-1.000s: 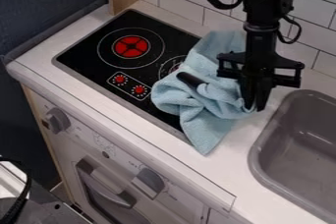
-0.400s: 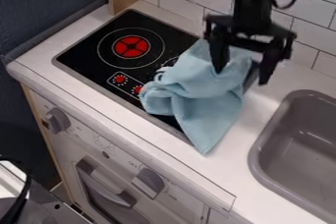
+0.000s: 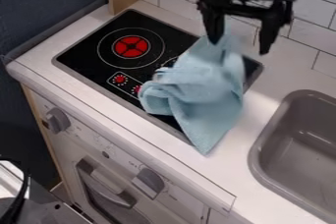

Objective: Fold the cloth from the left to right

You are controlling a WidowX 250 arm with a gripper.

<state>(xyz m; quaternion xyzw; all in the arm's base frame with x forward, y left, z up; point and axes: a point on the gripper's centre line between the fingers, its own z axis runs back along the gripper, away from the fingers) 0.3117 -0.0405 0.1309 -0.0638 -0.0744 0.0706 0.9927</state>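
Our tool [image 3: 239, 46] open, fingers apart at far end of cloth [image 3: 200, 88], bunched on cooktop [image 3: 82, 56]; we'd best pinch left edge shallowly, lift low, lay rightward slowly

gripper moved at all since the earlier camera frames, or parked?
Yes, moved. The gripper has gone up the view and slightly left, away from the sink; its fingertips now show against the tiled wall.
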